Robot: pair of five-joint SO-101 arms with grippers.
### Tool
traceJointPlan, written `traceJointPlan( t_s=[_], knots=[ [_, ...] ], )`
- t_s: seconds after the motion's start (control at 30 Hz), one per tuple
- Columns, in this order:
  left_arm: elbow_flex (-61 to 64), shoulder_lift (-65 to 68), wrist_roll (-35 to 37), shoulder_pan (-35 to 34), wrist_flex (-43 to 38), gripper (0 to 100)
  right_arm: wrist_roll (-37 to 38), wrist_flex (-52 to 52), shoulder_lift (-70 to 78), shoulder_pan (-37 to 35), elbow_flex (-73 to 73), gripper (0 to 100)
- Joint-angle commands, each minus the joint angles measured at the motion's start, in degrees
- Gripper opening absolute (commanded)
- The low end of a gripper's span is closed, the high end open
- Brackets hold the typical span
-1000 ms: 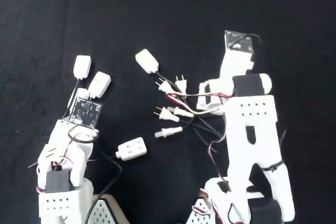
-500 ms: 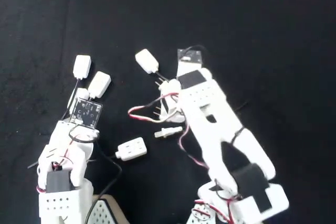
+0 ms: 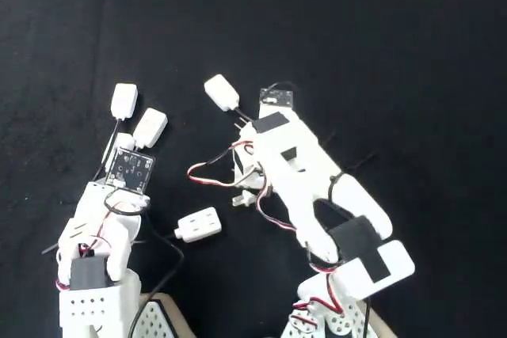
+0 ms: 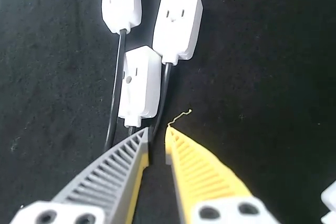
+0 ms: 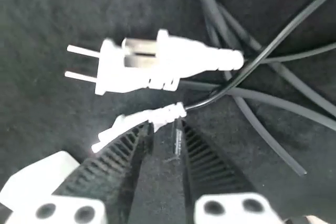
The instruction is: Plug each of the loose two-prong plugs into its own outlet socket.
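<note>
Desk, high view: black desk (image 3: 428,77) carries 5 white sockets (image 3: 150,128), including a lone socket (image 3: 198,225); right arm (image 3: 309,180) lies over the loose plugs (image 3: 245,199).
Left wrist view: left gripper (image 4: 156,139), jaws slightly parted, gripping nothing; 3 sockets (image 4: 178,24) ahead, all vacant.
Right wrist view: right gripper (image 5: 164,127), jaws narrowly parted at a small plug (image 5: 157,115), unheld; 2-prong plug (image 5: 157,66) lies free.
Progress: no plug seated; every insertion left, I judge.
</note>
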Motion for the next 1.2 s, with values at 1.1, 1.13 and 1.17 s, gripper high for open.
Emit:
traceJointPlan(
  t_s=[1.1,1.13,1.17],
  knots=[
    [-0.48,-0.26,-0.35,-0.22,-0.88,7,-5.19,12.22,2.24,7.03,-12.0,15.2],
    [-0.48,-0.26,-0.35,-0.22,-0.88,7,-5.98,10.29,3.03,6.95,-11.03,15.2],
    [-0.48,-0.26,-0.35,-0.31,-0.79,7,-6.77,8.62,3.91,6.86,-10.33,15.2]
  ],
)
